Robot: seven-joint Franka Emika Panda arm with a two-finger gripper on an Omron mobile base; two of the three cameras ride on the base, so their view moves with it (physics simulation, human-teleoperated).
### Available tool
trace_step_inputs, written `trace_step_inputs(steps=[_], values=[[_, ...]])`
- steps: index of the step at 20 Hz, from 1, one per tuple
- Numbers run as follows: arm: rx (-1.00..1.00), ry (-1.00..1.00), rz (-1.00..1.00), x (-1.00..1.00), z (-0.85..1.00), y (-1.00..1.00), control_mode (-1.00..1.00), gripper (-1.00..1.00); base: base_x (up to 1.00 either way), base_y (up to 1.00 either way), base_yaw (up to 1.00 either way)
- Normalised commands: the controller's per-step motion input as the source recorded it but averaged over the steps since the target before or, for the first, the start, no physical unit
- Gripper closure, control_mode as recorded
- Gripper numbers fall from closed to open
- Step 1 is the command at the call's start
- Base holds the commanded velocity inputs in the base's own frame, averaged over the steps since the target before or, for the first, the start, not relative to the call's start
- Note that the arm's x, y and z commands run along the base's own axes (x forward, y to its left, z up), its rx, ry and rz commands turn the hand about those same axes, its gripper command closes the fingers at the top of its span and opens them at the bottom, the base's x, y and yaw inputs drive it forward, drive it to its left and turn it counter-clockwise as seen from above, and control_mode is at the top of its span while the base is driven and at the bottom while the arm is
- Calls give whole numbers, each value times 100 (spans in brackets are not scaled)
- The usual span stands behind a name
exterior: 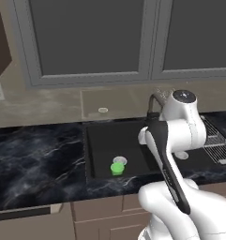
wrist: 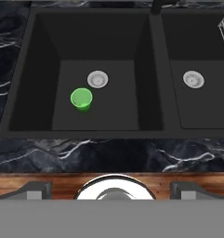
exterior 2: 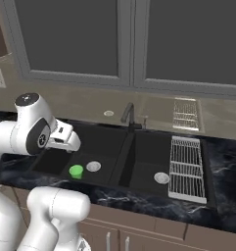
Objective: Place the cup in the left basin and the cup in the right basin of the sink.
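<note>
From my hand camera, working left to right: the left basin of the black sink has the green cup standing upright on its floor, just beside the silver drain. It looks like light, stiff plastic, likely slick, so I'd pinch across the open rim wall. The right basin holds no cup, just its drain. My gripper has its fingers spread fully apart, holding nothing, well above the sink.
</note>
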Motion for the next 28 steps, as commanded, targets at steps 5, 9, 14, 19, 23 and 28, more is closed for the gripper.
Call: trace_step_inputs(steps=[5, 9, 14, 19, 23, 28], values=[[0, 0, 0, 0, 0, 0, 100, -100, 0, -59, 2], [0, 0, 0, 0, 0, 0, 100, -100, 0, -65, -4], [0, 0, 0, 0, 0, 0, 100, -100, 0, -68, -8], [0, 0, 0, 0, 0, 0, 100, -100, 1, -69, -11], [0, 0, 0, 0, 0, 0, 100, -100, 8, -55, -4], [0, 0, 0, 0, 0, 0, 100, -100, 11, -32, -1]])
